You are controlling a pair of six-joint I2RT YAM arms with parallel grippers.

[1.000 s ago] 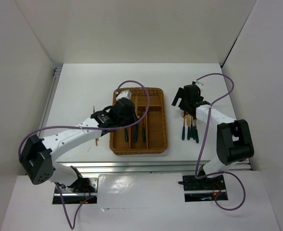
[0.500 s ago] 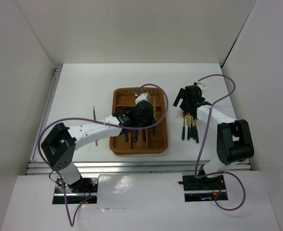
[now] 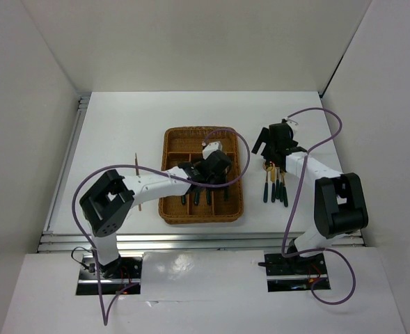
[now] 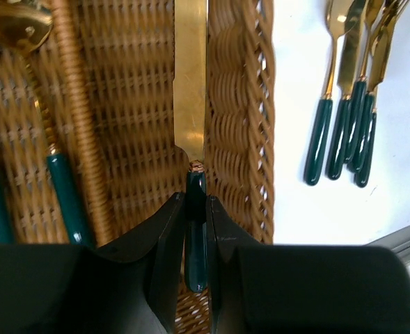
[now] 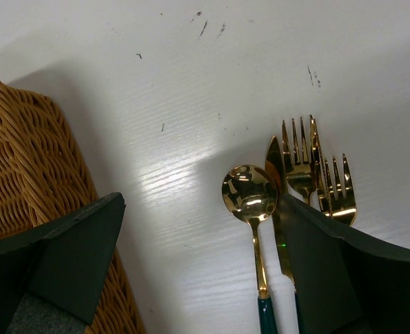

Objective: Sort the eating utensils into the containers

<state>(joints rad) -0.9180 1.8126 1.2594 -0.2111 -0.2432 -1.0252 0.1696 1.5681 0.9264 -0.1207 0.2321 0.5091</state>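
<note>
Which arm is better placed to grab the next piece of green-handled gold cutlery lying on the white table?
Likely right: the right gripper hovers open by that cutlery; the left gripper is shut on a green-handled gold knife over the brown wicker tray.

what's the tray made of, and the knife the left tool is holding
The wicker tray is woven plant fibre, probably rattan or willow, matte brown: interlaced strands show. The knife has a blade that looks like polished gold-toned metal, from its smooth sheen; its dark green handle is glossy, maybe plastic or enamel.
</note>
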